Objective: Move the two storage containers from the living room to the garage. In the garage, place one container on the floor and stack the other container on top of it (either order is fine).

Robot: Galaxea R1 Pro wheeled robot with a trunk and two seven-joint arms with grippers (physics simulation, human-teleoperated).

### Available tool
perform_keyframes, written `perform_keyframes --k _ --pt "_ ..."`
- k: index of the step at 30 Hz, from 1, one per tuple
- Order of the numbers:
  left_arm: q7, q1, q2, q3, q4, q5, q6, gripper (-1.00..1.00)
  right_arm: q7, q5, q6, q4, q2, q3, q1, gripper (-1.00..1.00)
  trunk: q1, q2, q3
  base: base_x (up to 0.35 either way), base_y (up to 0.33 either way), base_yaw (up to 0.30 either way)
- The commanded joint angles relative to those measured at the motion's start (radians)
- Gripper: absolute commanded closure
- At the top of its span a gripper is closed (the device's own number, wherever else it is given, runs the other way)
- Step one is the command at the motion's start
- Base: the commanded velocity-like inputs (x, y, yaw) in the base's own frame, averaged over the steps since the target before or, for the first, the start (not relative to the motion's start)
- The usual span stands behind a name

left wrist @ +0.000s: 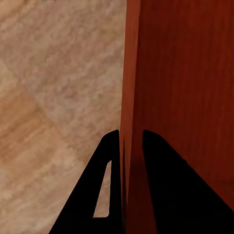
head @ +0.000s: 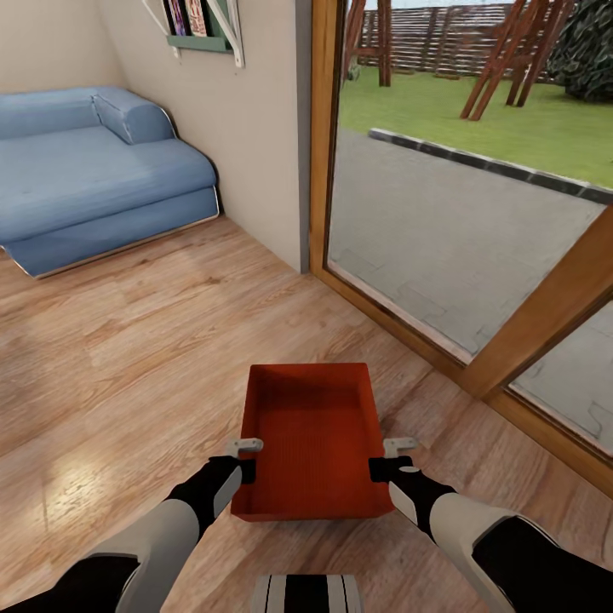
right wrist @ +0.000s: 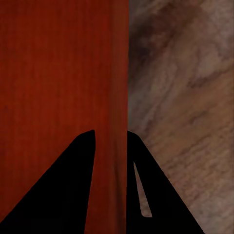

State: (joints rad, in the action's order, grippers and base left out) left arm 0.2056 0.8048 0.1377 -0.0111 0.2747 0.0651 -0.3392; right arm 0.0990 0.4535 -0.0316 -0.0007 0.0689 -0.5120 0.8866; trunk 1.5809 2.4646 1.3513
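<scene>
An orange-red storage container (head: 312, 443), a lidless rectangular bin with straight plain walls and a finely ribbed inner floor, sat between the two arms above the light wood plank floor (head: 128, 358) of the living room; whether it was lifted clear of the planks or resting on them could not be told. The left gripper (head: 247, 460) was clamped on the bin's left wall, and in the left wrist view its black fingers (left wrist: 165, 185) stood either side of the thin red wall (left wrist: 130, 97), closed down to the wall's thickness. The right gripper (head: 385, 458) pinched the right wall the same way, its dark fingers (right wrist: 63, 190) straddling the upright red edge (right wrist: 119, 73) over grainy brown planks (right wrist: 185, 97). Beyond the bin stood a soft blue sofa (head: 94, 179) with rounded cushions and a pale metal base trim, against a plain beige wall (head: 255, 153). A wood-framed glass door (head: 443, 213) showed grey paving and grass outside. A green shelf (head: 200, 34) held what might be books; no writing was legible.
</scene>
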Motion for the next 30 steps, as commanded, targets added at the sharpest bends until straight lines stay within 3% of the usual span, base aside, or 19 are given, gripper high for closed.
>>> perform_keyframes --k 1,6,30 --pt "0.018 0.0 0.0 -0.002 0.003 -0.027 -0.009 1.0 0.008 0.014 -0.005 0.002 -0.001 -0.006 0.0 1.0 0.0 0.0 0.001 0.0 0.0 0.0" --pt "0.018 0.0 0.0 -0.001 0.003 -0.028 -0.009 1.0 0.008 0.014 -0.005 0.002 -0.003 -0.006 0.0 1.0 0.0 0.0 0.001 0.0 0.0 0.0" --pt "0.017 0.0 -0.001 -0.001 0.001 -0.027 -0.009 1.0 0.008 0.013 -0.005 0.002 -0.003 -0.006 0.0 1.0 -0.092 -0.168 -0.075 0.0 0.0 0.0"
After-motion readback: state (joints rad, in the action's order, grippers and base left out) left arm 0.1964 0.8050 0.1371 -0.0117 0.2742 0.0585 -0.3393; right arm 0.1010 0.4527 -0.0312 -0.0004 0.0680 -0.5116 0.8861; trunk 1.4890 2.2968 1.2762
